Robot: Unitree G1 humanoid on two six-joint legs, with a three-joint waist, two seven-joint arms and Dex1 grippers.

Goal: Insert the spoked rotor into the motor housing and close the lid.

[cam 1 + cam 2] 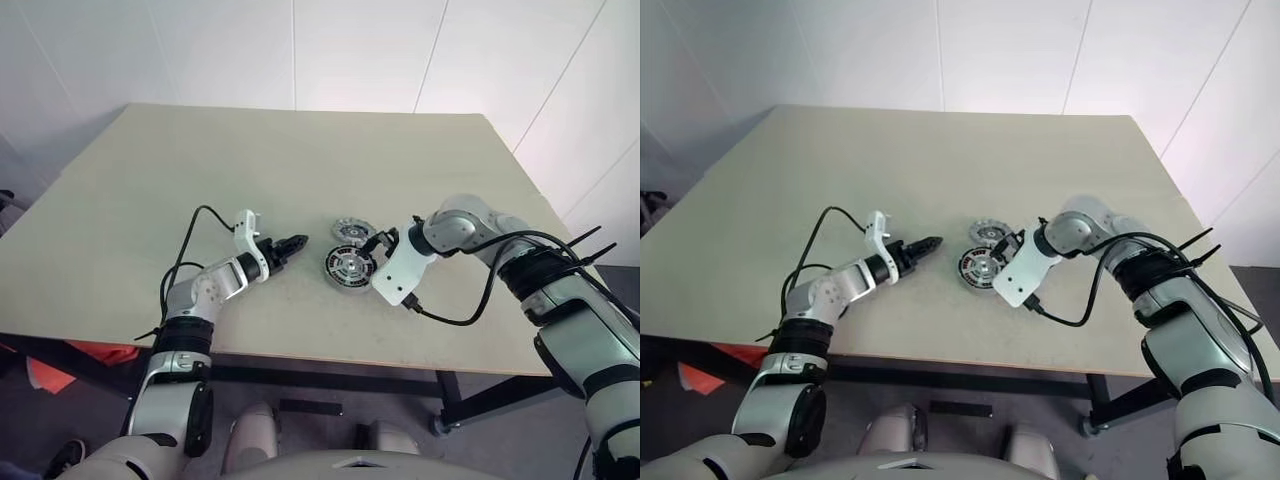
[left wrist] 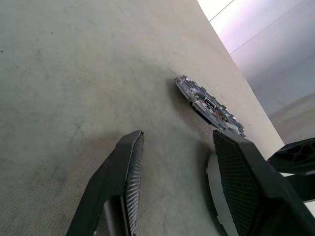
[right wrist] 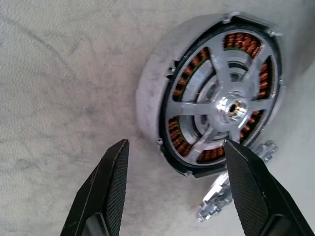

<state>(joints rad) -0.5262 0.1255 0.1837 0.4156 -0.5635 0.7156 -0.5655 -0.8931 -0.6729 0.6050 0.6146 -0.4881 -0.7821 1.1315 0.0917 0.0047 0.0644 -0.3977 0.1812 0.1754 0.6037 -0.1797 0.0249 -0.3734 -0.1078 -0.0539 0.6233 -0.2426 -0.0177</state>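
Head views: motor housing [image 1: 347, 268] lies near the counter's [image 1: 300, 150] front edge with the spoked rotor [image 3: 216, 105] already seated; lid [image 1: 350, 231] just behind it; left gripper [image 1: 293, 244] half-open, empty.

Right wrist view: right gripper [image 3: 174, 189] wide, empty, over the housing; risk is nudging the housing or unseating the rotor.

No legible writing.

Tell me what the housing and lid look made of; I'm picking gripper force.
Housing: seemingly matte grey cast metal, going by its dull, even wall; the coils inside look like copper wire, orange-brown and ribbed. Lid: probably bare machined metal, silvery with crisp cut-outs.
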